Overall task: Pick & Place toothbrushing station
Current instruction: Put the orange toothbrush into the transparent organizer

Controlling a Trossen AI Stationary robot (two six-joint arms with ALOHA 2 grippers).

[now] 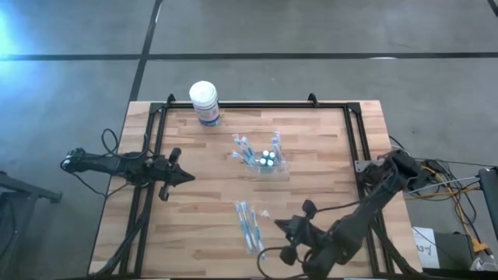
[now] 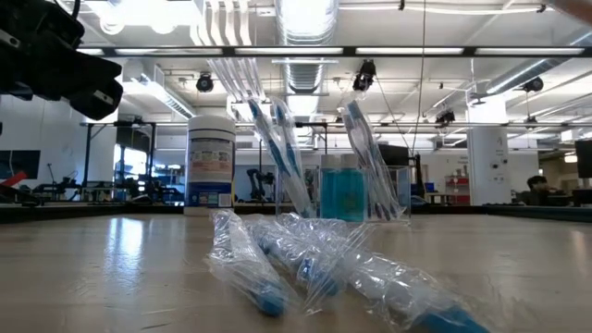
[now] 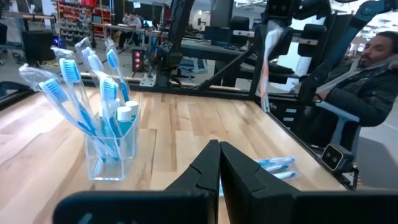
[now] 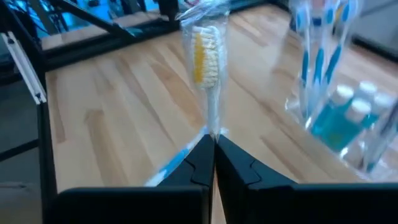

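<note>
— While the right pincer point(image 4: 214, 142) is hanging over the near part of the tabletop point(image 1: 202, 202), what is it gripping?

— It is clamping a wrapped toothbrush point(image 4: 206, 59) by the stem, bristles standing upright ahead of the fingers. The left pincer point(image 3: 219, 163) is waiting at the left side of the tabletop, closed on nothing.

— And where is the toothbrushing station sitting?

— The clear holder point(image 1: 268, 161) is standing upright near the middle of the tabletop, towards the far side, already carrying several blue toothbrushes point(image 3: 93, 87) and small capped blue bottles point(image 3: 124, 115). A white-lidded canister point(image 1: 205, 103) is standing well apart at the far left edge. More wrapped brushes point(image 1: 247, 224) are lying loose on the near side.

— How is that holder likely to be handling?

— Judging by its thin see-through walls, it is looking light, stiff and slick, so a hard squeeze may be cracking it or popping it free. The leaning brushes are making it top-heavy, and a nudge could be tipping it.

— Where would a grip be sitting best?

— Probably across one upright wall at the rim, on a bare stretch between the brush handles, fingers inside and outside. Gripping across the whole width is looking too wide for these narrow fingers, though that is a judgement only.
</note>
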